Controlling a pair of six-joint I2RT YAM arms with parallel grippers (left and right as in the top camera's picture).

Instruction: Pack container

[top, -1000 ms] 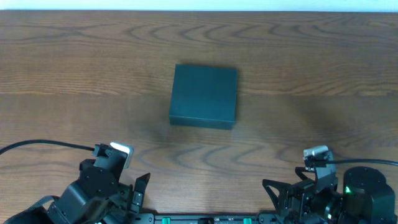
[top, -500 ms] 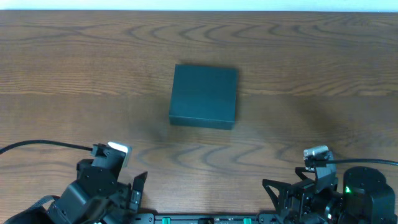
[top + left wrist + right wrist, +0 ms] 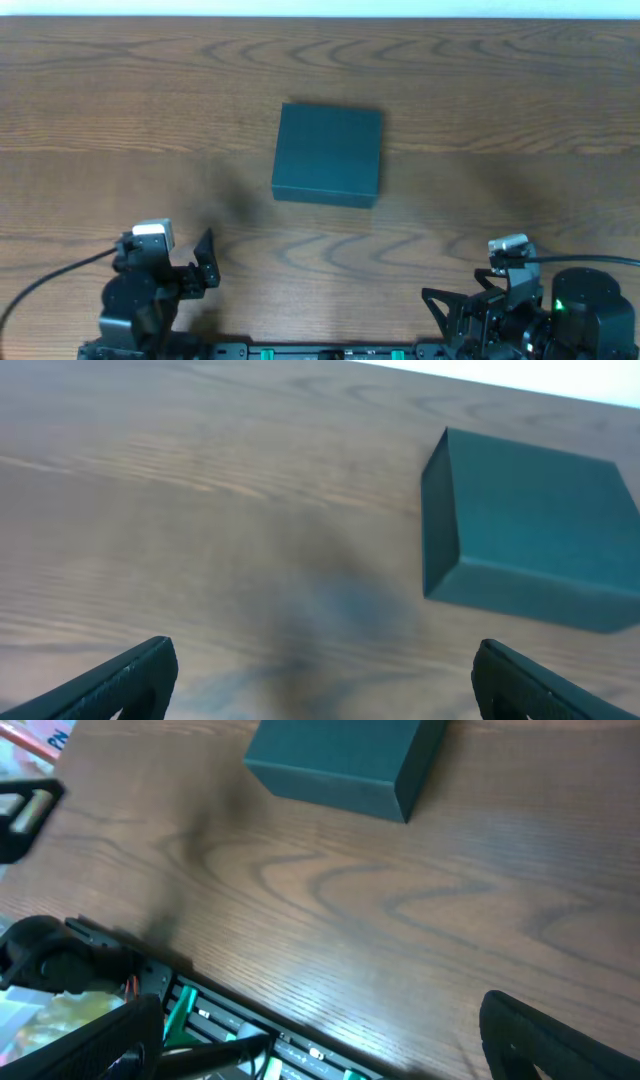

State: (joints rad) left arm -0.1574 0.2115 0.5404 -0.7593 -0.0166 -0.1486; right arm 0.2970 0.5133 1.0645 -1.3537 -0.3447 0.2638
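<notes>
The container (image 3: 328, 155) sits flat in the middle of the worktop (image 3: 500, 100), a bit toward the far side. Its lid is down. I cannot see inside it, so I cannot tell if it is full or empty. No snacks or other things lie on the wood near it, so it looks like either the very start of the job or the very end. The left hand (image 3: 322, 675) is down at the near edge, spread wide and holding nothing. The right hand (image 3: 320, 1030) is at the near edge on the other side, also spread wide and holding nothing. Both are well apart from the box. Nothing stands between them and the box, only bare wood. Past the left edge of the worktop there is a yellow thing (image 3: 45, 1020), too blurry to name.
</notes>
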